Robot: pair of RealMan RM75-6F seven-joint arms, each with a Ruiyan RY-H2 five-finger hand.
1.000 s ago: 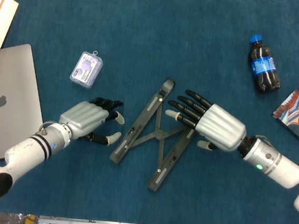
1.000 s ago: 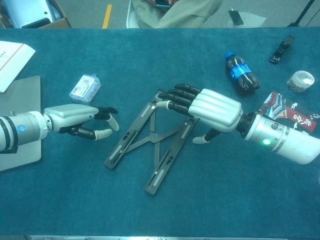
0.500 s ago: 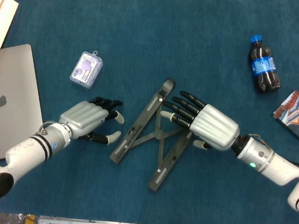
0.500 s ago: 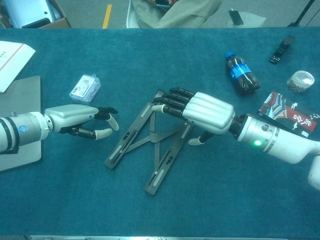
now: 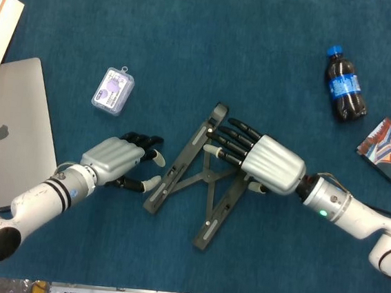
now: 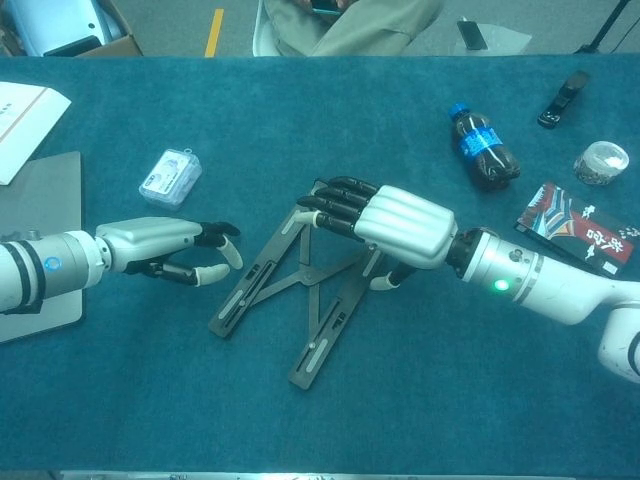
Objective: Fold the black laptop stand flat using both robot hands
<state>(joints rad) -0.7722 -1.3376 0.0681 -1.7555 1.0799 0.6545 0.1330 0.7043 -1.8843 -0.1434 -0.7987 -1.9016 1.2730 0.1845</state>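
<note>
Both my hands are open: the right hand [image 5: 267, 162] lies over the laptop stand [image 5: 193, 188], the left hand [image 5: 114, 161] just beside it.

It is looking like an office or lab: a blue-covered worktop [image 6: 420, 420] is carrying a laptop [image 5: 6, 135] beyond the left hand [image 5: 114, 161], and a seated person [image 6: 345, 25] is showing behind.

Both arms are glossy white tubes with black bands near the wrists. The left hand [image 5: 114, 161] and right hand [image 5: 263, 161] wear ribbed silver back plates, black fingers, pale fingertips. A green light glows on the right forearm.
</note>
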